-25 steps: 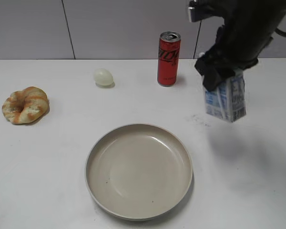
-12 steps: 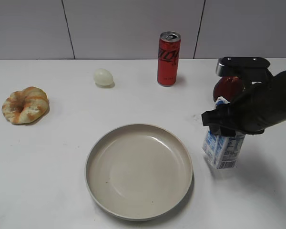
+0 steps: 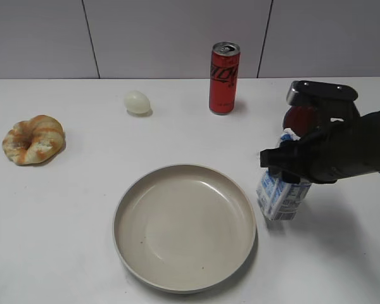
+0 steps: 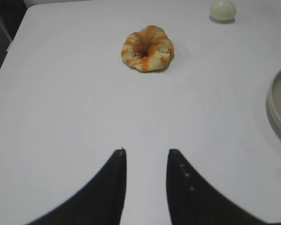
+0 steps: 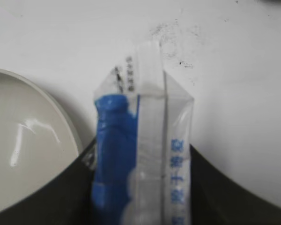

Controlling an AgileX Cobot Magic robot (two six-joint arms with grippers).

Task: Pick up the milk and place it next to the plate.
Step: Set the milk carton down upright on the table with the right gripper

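Where the exterior view looks down at a slant over the white surface (image 3: 63,221), the right gripper (image 3: 290,166) is clamped on the milk (image 3: 278,195), reaching in from the right. The carton tilts a little and sits just right of the plate (image 3: 184,227), close to its rim; whether its base touches the surface I cannot tell. The plate lies near the middle, toward the near edge. A red can (image 3: 224,78) stands upright at the far side, well apart from the carton. A pale egg (image 3: 137,102) lies left of the can, and a bread ring (image 3: 33,139) with orange stripes lies at the far left.

In the left wrist view, the left gripper (image 4: 146,164) holds nothing, its two dark fingers (image 4: 113,183) apart above bare surface. The bread ring (image 4: 147,48) lies farther out, the egg (image 4: 223,9) at the top right, and a slice of the plate's rim (image 4: 277,105) shows at the right edge.

In the right wrist view, the milk's gable top (image 5: 140,140) fills the centre, blue on its left face with blue print on the right, pinched between the dark fingers (image 5: 225,187) on either side. The plate (image 5: 18,140) curves in at the left, its rim just beside the carton. Small dark specks mark the surface (image 5: 234,70) beyond the carton.
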